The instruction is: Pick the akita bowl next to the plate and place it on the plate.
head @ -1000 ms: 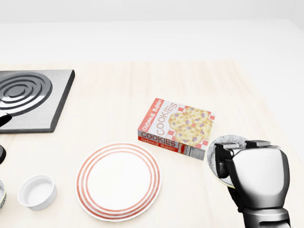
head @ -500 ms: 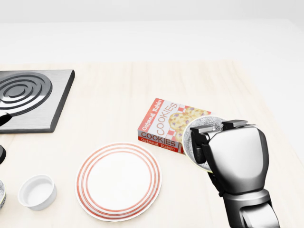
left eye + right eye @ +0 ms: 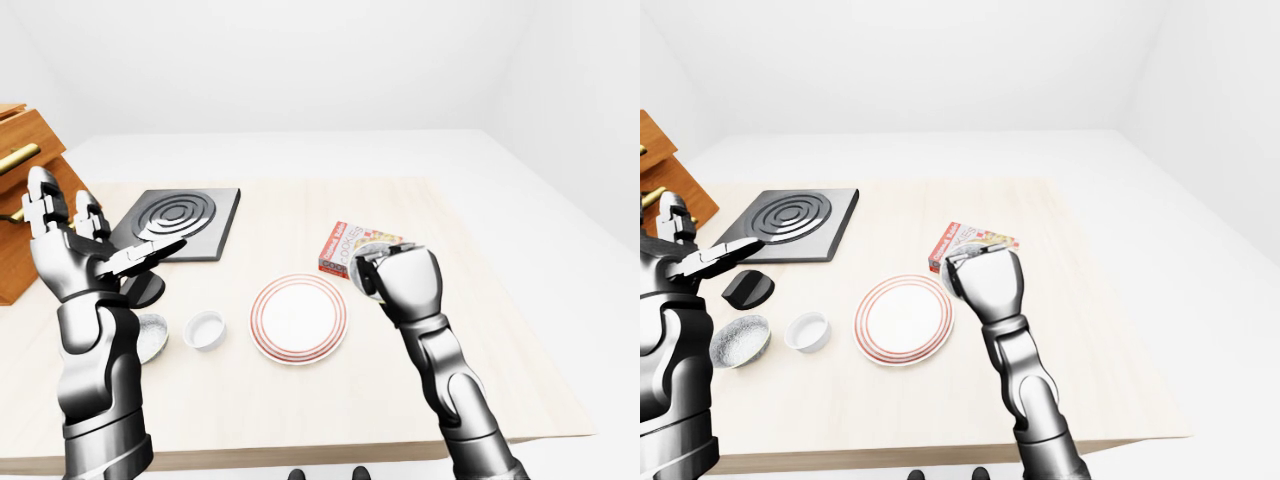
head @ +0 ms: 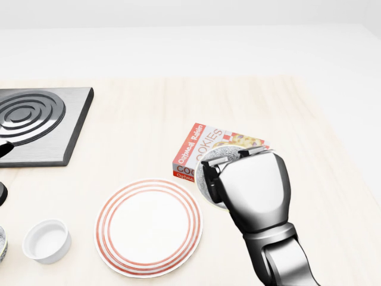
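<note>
Gripping the akita bowl (image 4: 212, 162), the right hand (image 4: 253, 187) holds it above the table (image 4: 137, 131), just right of the plate (image 4: 149, 220); pick done, placing remains. The left hand (image 3: 85, 255) hangs wide open.

Just right of the middle of the head view, the cookie box (image 4: 191, 150) is showing "Oatmeal Raisin" in white on a red strip and "COOKIES" in large letters on its top face. Its side edge is repeating both. There the right hand (image 4: 253, 185) is leaving only the first letters showing.
</note>
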